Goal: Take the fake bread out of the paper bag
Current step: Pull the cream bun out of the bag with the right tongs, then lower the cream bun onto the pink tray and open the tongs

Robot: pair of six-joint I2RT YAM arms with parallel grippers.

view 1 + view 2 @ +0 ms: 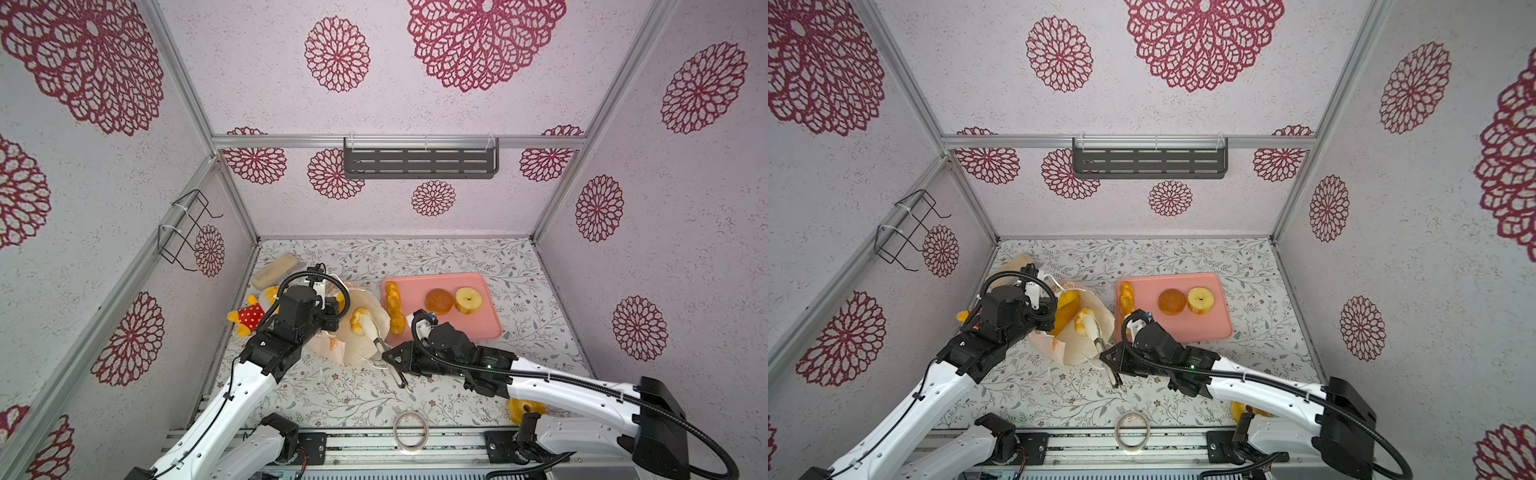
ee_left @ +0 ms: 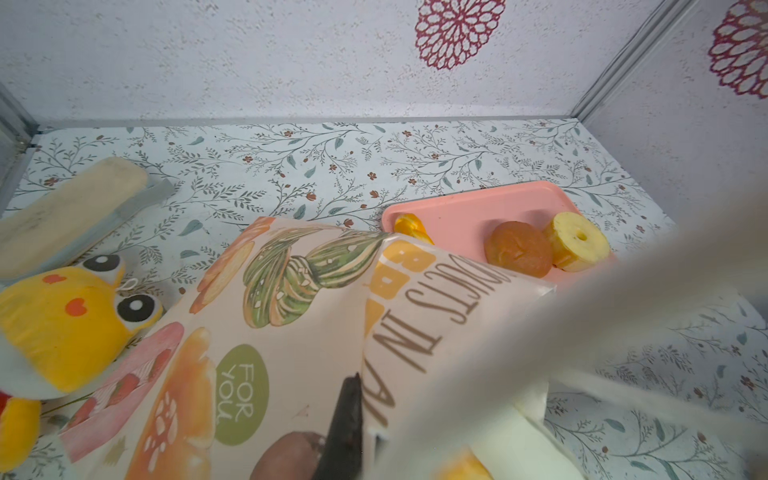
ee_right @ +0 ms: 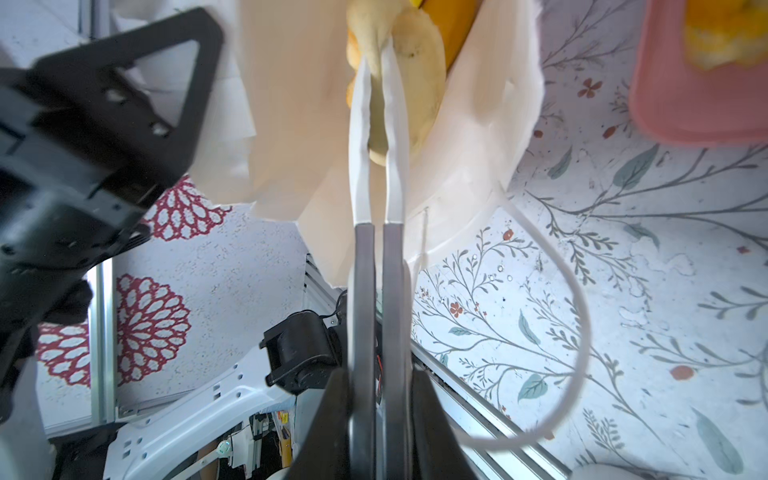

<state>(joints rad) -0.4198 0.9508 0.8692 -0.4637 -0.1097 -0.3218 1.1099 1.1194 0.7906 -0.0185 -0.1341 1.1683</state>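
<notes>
Left of centre on the table [image 1: 332, 399], the paper bag [image 1: 361, 347] lies slumped with its mouth gaping, and I can see fake bread [image 1: 358, 322] inside it: a pale twisted piece [image 3: 419, 83] at the mouth and a long yellow loaf [image 1: 1068, 312] deeper in. My left claw [image 1: 332, 311] is closed, pinching the bag's printed wall; the left wrist view shows one dark finger [image 2: 345, 428] pressed flat against the paper. My right claw [image 3: 376, 386] is clamped on a pair of tongs [image 3: 362, 270], grey in the handles and white at the tips, and those tips squeeze the pale twisted piece. Just right of the bag sits the pink tray [image 1: 486, 326], carrying a braided stick [image 1: 394, 305], a round brown bun [image 1: 439, 301] and a yellow ring [image 1: 468, 300]. A second ring [image 1: 519, 409] lies on the table under my right arm. Beyond the bag, a yellow plush toy [image 1: 253, 313] and a beige block [image 1: 274, 270] lie by the left wall
</notes>
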